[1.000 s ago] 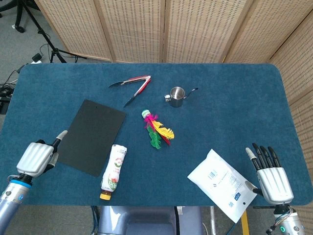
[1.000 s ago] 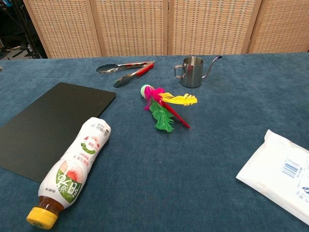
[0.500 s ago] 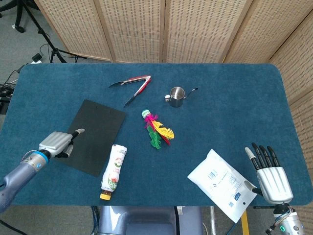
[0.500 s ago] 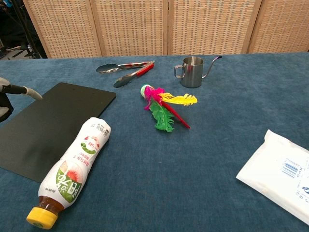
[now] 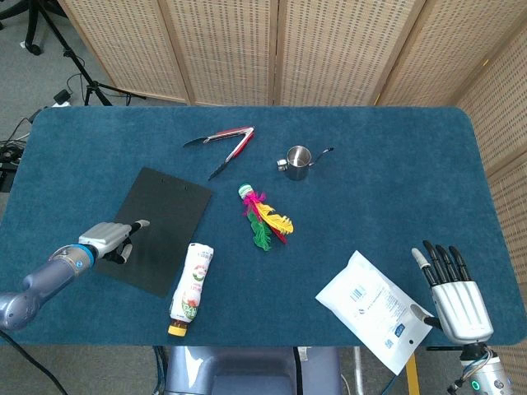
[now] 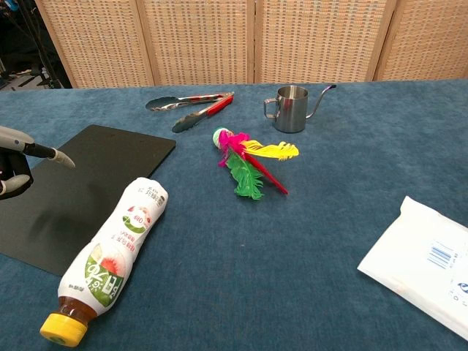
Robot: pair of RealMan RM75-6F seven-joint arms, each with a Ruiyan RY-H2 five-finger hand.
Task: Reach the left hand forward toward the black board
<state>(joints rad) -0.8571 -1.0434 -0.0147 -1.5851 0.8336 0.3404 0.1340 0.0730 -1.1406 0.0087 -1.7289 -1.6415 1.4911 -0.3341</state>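
Observation:
The black board (image 5: pixel 165 218) lies flat on the blue table, left of centre; the chest view shows the board (image 6: pixel 95 168) at the left. My left hand (image 5: pixel 111 239) hovers over the board's near left edge and holds nothing. One finger is stretched out over the board and the others are bent in loosely. At the left border of the chest view my left hand (image 6: pixel 16 164) is partly cut off. My right hand (image 5: pixel 451 290) hovers over the table's near right corner with its fingers spread, beside a white packet.
A sauce bottle (image 5: pixel 191 288) lies just right of the board's near corner. Tongs (image 5: pixel 222 144) and a steel pitcher (image 5: pixel 298 160) sit further back. A feather shuttlecock (image 5: pixel 263 218) is mid-table. The white packet (image 5: pixel 375 309) overhangs the front edge.
My left hand has moved forward and to the right, from off the board's left side to over its near left edge. The right hand has not moved.

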